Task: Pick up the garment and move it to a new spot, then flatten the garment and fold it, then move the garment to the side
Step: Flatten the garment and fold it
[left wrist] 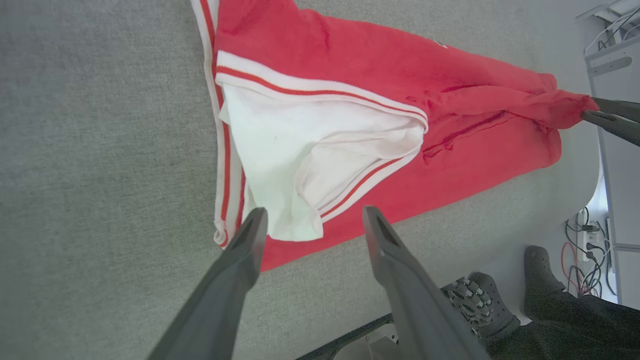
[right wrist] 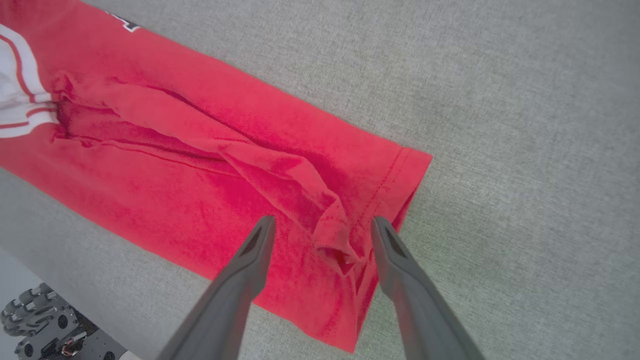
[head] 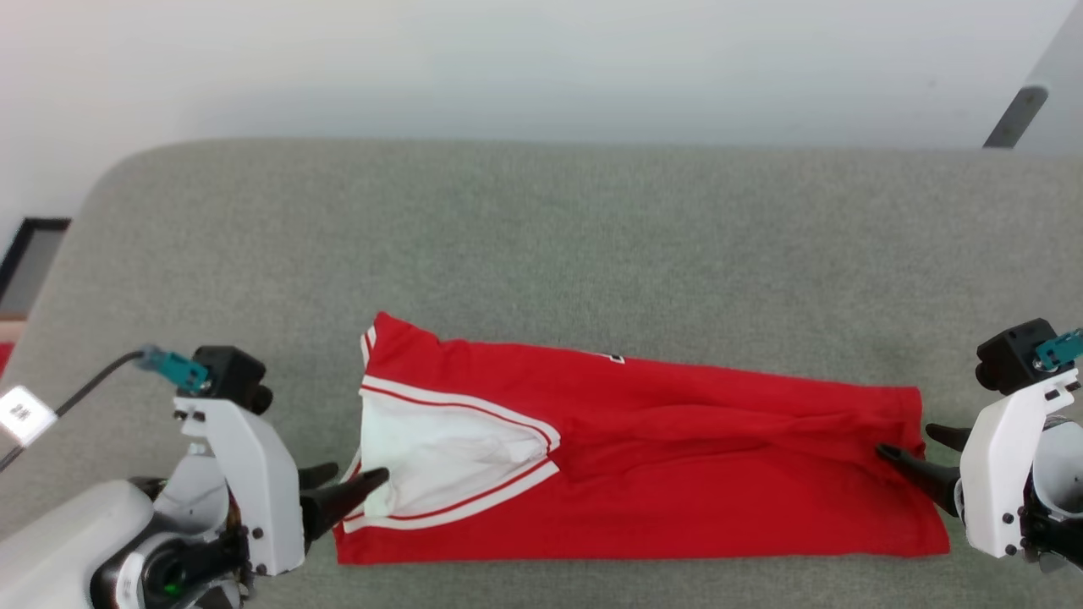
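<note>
Jersey (head: 677, 474) lies near the front edge of the grey felt tabletop (head: 541, 237), folded lengthwise into a long strip. The white sleeve (head: 440, 457) end is toward the left arm, the hem (right wrist: 395, 185) end toward the right.

Left gripper (head: 362, 471): fingers spread, tips hovering well above the sleeve's outer corner, no cloth between them.

Right gripper (head: 905, 440): also spread, tips hovering well above a raised pucker (right wrist: 330, 230) just inside the hem, nothing clamped.

Handling, my read:
- Thin knit, light and fully limp. It won't hold its shape, so a one-point lift likely lets it sag and spill the fold.
- The felt looks grabby, so dragging probably wrinkles it.
- The lengthwise ridge (right wrist: 200, 145) down the middle wants smoothing.

Best holds:
- Sleeve end: the striped trim (left wrist: 320, 92), which is thicker and less slippy.
- Other end: the stitched hem corners.

Catch both layers in each pinch and lift both ends level.
</note>
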`<state>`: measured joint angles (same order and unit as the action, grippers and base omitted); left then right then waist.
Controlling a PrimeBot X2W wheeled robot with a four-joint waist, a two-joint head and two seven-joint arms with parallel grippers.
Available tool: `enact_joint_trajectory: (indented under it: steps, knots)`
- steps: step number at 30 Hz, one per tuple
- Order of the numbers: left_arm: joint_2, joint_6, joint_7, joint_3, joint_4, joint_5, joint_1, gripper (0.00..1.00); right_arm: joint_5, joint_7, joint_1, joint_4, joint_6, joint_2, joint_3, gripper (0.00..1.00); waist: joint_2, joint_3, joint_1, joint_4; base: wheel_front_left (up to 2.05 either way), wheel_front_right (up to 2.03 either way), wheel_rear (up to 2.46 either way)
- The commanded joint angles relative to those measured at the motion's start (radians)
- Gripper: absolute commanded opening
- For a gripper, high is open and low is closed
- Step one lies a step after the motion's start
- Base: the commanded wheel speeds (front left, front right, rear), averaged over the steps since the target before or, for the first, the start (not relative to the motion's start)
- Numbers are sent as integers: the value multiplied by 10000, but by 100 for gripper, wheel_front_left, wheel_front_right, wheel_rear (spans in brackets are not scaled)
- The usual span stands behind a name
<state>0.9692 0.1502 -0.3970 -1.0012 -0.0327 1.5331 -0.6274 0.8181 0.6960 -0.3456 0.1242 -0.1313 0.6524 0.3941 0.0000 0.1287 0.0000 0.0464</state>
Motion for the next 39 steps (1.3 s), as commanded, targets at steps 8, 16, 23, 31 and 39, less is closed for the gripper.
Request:
enact_joint_trajectory:
  steps: [8, 16, 23, 31, 39]
  knots:
    - [268, 163, 2631, 218, -36, -1472, 865, 100, -467, 75, 690, -72, 10, -734, -979, 100, 0, -1108, 0, -30, 0, 0, 0]
    - [122, 249, 5254, 392, 174, -2295, 1932, 100, -878, 233, 1389, 45, 10, -1355, -2075, 100, 0, -1466, 0, -10, 0, 0, 0]
    - [-294, 435, 6540, 850, 685, -2834, 2878, 100, -1452, 618, 1854, 141, 10, -1689, -3031, 100, 0, -1541, 0, 116, 0, 0, 0]
    - [-1781, 422, 6619, 3934, 929, -4969, 4485, 100, -1813, 1208, 1810, 651, 10, -1848, -3765, 100, 0, -1447, 0, 439, 0, 0, 0]
    - [-3402, -420, 6622, 6606, 887, -6989, 5952, 100, -1924, 1648, 1223, 1470, 10, -1779, -3889, 100, 0, -962, 0, 858, 0, 0, 0]
